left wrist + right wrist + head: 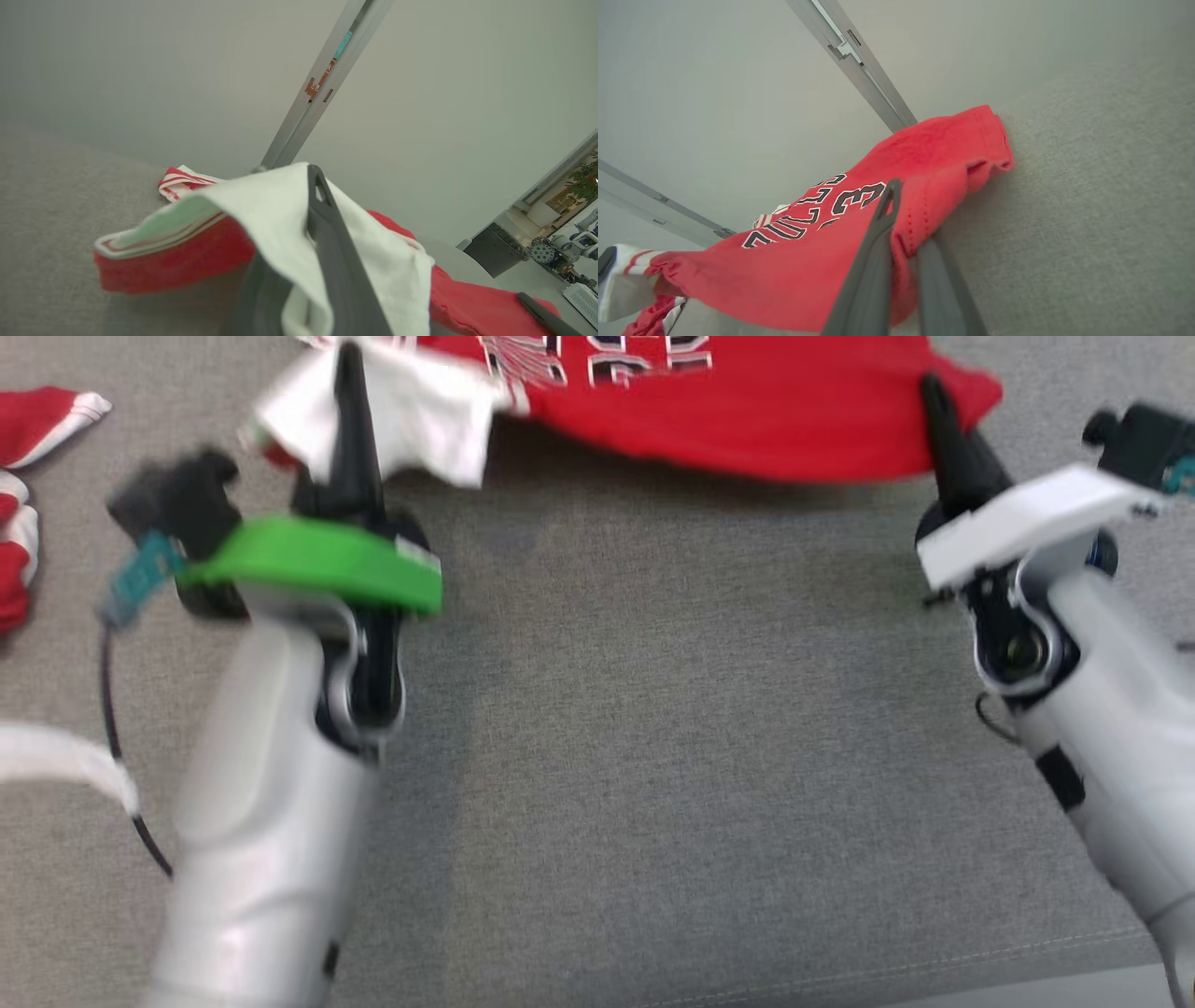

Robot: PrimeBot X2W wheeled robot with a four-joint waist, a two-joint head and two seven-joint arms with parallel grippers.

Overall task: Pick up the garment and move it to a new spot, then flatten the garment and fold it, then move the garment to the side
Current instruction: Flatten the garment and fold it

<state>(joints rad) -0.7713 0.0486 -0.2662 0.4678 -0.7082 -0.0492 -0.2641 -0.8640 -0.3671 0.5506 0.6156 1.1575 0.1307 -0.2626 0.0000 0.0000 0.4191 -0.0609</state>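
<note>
The red garment (pixel 747 420) stretches across the top of the head view, its long axis running left to right between the two arms. The left gripper (pixel 350 359), at the upper left, is clamped on a white flap of it. The right gripper (pixel 931 385), at the upper right, is pinched shut on the red edge. The near edge seems to hang just clear of the grey counter (pixel 653 756) – the view is blurred, so any contact farther back is uncertain. Each arm holds its own end, so the coming move likely depends on keeping the span taut. Another red-and-white cloth (pixel 28 420) lies at the left edge, well apart.
</note>
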